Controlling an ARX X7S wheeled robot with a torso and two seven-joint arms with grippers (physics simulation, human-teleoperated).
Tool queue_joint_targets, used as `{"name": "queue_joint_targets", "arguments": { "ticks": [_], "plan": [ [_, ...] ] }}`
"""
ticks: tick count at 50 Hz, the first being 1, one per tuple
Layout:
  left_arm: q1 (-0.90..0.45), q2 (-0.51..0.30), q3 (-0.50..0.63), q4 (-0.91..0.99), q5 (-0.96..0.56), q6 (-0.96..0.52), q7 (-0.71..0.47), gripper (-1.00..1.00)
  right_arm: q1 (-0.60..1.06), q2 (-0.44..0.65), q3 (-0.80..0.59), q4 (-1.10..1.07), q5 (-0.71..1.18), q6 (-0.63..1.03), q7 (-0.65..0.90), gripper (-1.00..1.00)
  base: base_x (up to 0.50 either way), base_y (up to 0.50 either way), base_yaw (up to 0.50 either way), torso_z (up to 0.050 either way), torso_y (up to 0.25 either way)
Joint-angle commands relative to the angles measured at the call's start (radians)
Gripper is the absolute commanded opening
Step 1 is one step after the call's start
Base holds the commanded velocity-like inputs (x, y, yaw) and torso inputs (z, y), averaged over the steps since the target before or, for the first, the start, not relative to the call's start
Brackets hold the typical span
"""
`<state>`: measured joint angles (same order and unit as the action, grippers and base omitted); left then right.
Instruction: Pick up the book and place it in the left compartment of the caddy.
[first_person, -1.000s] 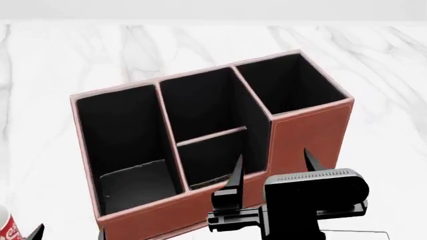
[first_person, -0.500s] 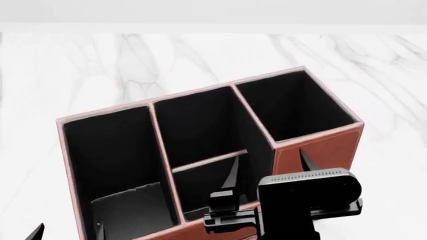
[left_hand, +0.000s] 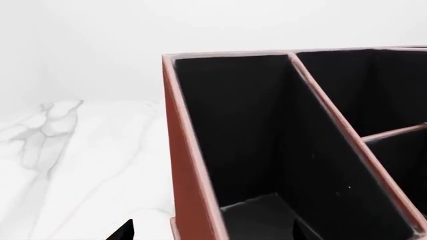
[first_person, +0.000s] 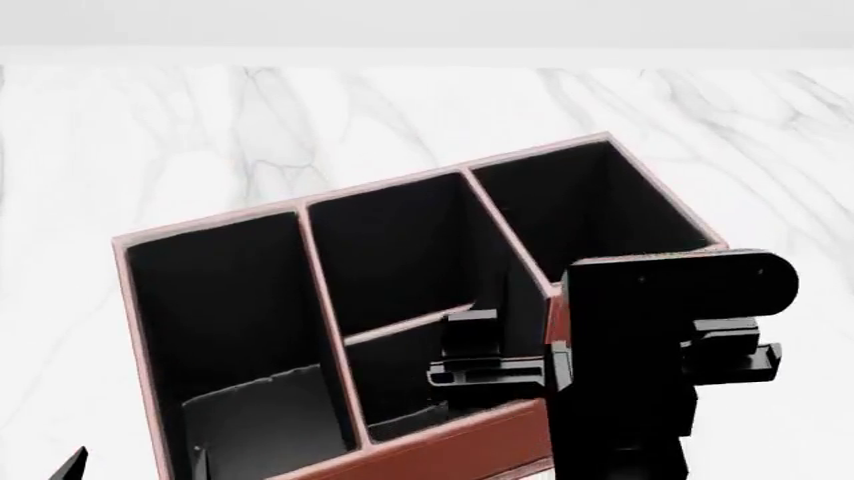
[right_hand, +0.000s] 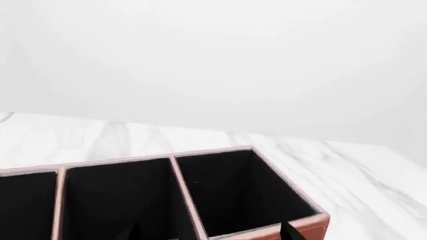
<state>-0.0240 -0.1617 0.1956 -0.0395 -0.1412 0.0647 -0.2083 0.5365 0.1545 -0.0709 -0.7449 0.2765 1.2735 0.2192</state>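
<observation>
The reddish-brown caddy (first_person: 454, 445) stands on white marble. Its long left compartment (first_person: 220, 300) is empty, which the left wrist view also shows. My left gripper (left_hand: 213, 231) is open and empty, one fingertip outside the caddy's left wall (left_hand: 187, 175) and one over the compartment. In the head view only the left gripper (first_person: 134, 465) tips show at the bottom edge. My right gripper (right_hand: 208, 231) is open and empty above the caddy's middle and right cells.
The right arm's black wrist block (first_person: 667, 330) hides the caddy's front right corner. The middle section is split by a thin divider (first_person: 407, 325); a squarish cell (first_person: 587, 210) sits at the right. Marble table (first_person: 200, 130) extends all round.
The right wrist has risen and swung right, now covering the caddy's front right corner. Earlier the head view shifted, moving the caddy lower in frame. The left compartment stays empty.
</observation>
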Motion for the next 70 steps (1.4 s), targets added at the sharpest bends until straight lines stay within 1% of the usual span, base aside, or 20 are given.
{"name": "queue_joint_targets", "arguments": {
  "ticks": [1,11,15,17,19,20,22,23,24,25,28,29,30,31,32,38,40,48,60,70],
  "plan": [
    [-0.002,-0.005,0.006,-0.002,-0.006,0.001,-0.008,1.00,0.180,-0.009,0.063,-0.100,0.068,0.285,0.012,1.00,0.00,0.00,0.00,0.000,0.000],
    [-0.003,-0.010,0.011,0.000,-0.012,0.002,-0.014,1.00,0.194,0.010,0.067,-0.072,0.129,0.296,0.048,1.00,0.00,0.00,0.00,0.000,0.000],
    [-0.002,-0.012,0.012,0.002,-0.015,0.003,-0.016,1.00,0.238,0.109,0.032,-0.019,0.404,0.296,0.259,1.00,0.00,0.00,0.00,0.000,0.000],
    [-0.003,-0.013,0.013,0.001,-0.015,0.003,-0.018,1.00,0.258,0.136,0.023,0.002,0.515,0.294,0.311,1.00,0.00,0.00,0.00,0.000,0.000],
    [-0.004,-0.014,0.014,0.000,-0.015,0.004,-0.018,1.00,0.341,0.253,-0.117,0.105,0.752,0.296,0.482,1.00,0.00,0.00,0.00,0.000,0.000],
    [-0.004,-0.014,0.015,-0.001,-0.017,0.003,-0.018,1.00,0.357,0.265,-0.119,0.108,0.807,0.294,0.522,1.00,0.00,0.00,0.00,0.000,0.000],
    [-0.006,-0.014,0.017,-0.004,-0.017,0.003,-0.019,1.00,0.417,0.301,-0.111,0.182,1.077,0.291,0.629,1.00,0.00,0.00,0.00,0.000,0.000],
    [-0.006,-0.014,0.018,-0.006,-0.017,0.005,-0.019,1.00,0.443,0.312,-0.112,0.195,1.148,0.290,0.670,1.00,0.00,0.00,0.00,0.000,0.000],
    [-0.004,-0.014,0.019,-0.007,-0.019,0.008,-0.017,1.00,0.533,0.348,-0.143,0.282,1.298,0.279,0.813,1.00,0.00,0.00,0.00,0.000,0.000],
    [-0.005,-0.014,0.019,-0.007,-0.019,0.008,-0.018,1.00,0.559,0.357,-0.162,0.298,1.448,0.266,0.850,1.00,0.00,0.00,0.00,0.000,0.000],
    [-0.007,-0.016,0.019,-0.007,-0.026,0.005,-0.018,1.00,0.629,0.382,-0.207,0.356,1.592,0.231,0.902,1.00,0.00,0.00,0.00,0.000,0.000],
    [-0.020,-0.011,0.020,-0.030,-0.023,-0.001,-0.022,1.00,0.779,0.504,-0.357,0.506,1.635,0.297,0.752,1.00,0.00,0.00,0.00,0.000,0.000],
    [-0.020,-0.011,0.021,-0.031,-0.023,-0.001,-0.023,1.00,0.929,0.513,-0.507,0.507,1.586,0.292,0.602,1.00,0.00,0.00,0.00,0.000,0.000],
    [-0.021,-0.011,0.022,-0.031,-0.023,0.000,-0.024,1.00,0.955,0.520,-0.637,0.511,1.570,0.286,0.452,1.00,0.00,0.00,0.00,0.000,0.000],
    [-0.022,-0.011,0.022,-0.033,-0.023,0.000,-0.024,1.00,0.963,0.525,-0.654,0.510,1.562,0.286,0.330,1.00,0.00,0.00,0.00,0.000,0.000],
    [-0.023,-0.013,0.027,-0.036,-0.023,0.002,-0.028,1.00,1.010,0.560,-0.747,0.412,1.429,0.286,0.139,1.00,0.00,0.00,0.00,0.000,0.000],
    [-0.023,-0.014,0.028,-0.037,-0.024,0.002,-0.029,1.00,1.027,0.576,-0.767,0.353,1.389,0.284,0.040,1.00,0.00,0.00,0.00,0.000,0.000],
    [-0.025,-0.017,0.033,-0.041,-0.026,0.005,-0.032,1.00,1.106,0.614,-0.895,0.324,1.395,0.282,-0.040,1.00,0.00,0.00,0.00,0.000,0.000],
    [-0.026,-0.021,0.040,-0.043,-0.030,0.007,-0.037,1.00,1.241,0.638,-1.082,0.351,1.398,0.288,-0.087,1.00,0.00,0.00,0.00,0.000,0.000],
    [-0.026,-0.025,0.045,-0.043,-0.032,0.007,-0.043,1.00,1.278,0.656,-1.167,0.354,1.413,0.261,-0.087,1.00,0.00,0.00,0.00,0.000,0.000]
  ]
}}
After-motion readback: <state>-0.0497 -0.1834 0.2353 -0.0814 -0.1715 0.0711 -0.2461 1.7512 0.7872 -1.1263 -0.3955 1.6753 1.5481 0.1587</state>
